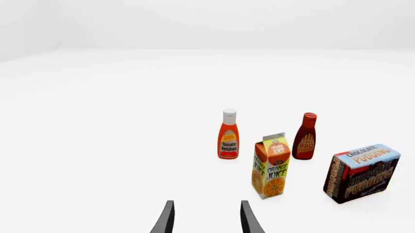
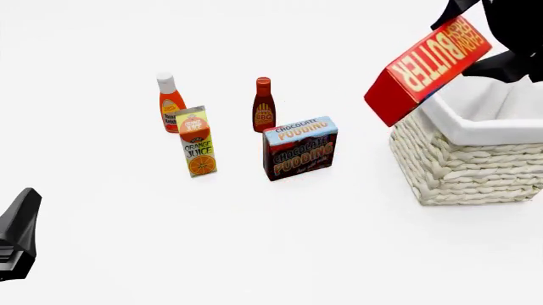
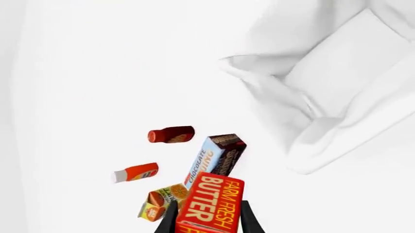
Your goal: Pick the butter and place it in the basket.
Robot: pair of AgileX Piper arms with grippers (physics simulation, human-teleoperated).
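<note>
— What's on the white surface (image 2: 280,248)?
— Ketchup (image 2: 170,101), juice (image 2: 197,142), pudding box (image 2: 299,147). My left fingers (image 1: 206,218) hang spread; my right fingers (image 3: 207,219) pinch the butter (image 2: 428,61), tilted over the basket (image 2: 471,162) rim.

Right gripper (image 2: 475,47): fingertips hidden behind butter (image 2: 428,60) in front view, arm cut by top and right edges. Basket (image 2: 467,159): right part cut by edge, far left rim hidden by butter. Left gripper (image 1: 206,218): only fingertips show in wrist view, bases cut off. Ketchup (image 2: 170,101) label too small to read; juice (image 2: 196,141) hides its lower corner.
</note>
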